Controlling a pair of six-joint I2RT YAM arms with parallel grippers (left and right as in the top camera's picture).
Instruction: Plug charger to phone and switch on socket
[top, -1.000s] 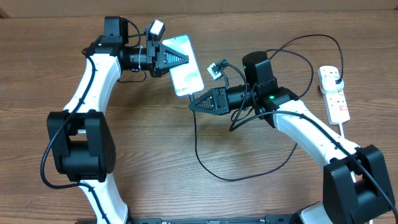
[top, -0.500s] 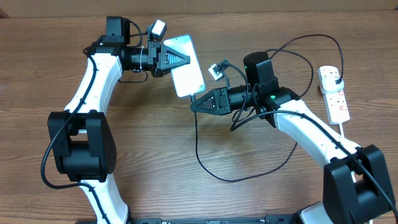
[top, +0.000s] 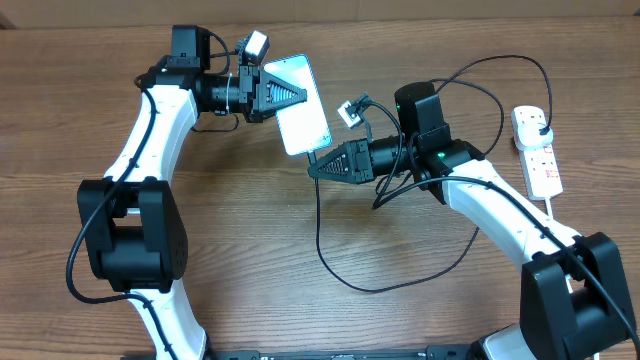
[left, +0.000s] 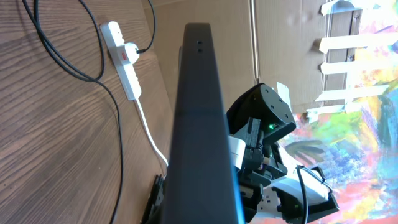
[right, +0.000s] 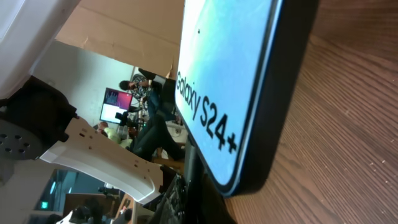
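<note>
- Overhead: a brown wood-grain table (top: 250, 250) fills the view. The left gripper (top: 298, 95) is clamped on the phone (top: 305, 125) and holds it tilted above the wood. The right gripper (top: 311, 170), jaws pressed together just under the phone's lower edge, seems to pinch the charger cable (top: 318, 225) near its tip. The power strip (top: 537, 150) lies well apart at the right, with the charger's white plug in it.
- Left wrist: the phone shows edge-on, and the connector tip is hidden. It may meet the frame off-axis and skid past the port, or the push may twist the phone in its grip.
- Right wrist: the screen reads "Galaxy S24+". The slack cable could snag the arm on a reach for the switch.
</note>
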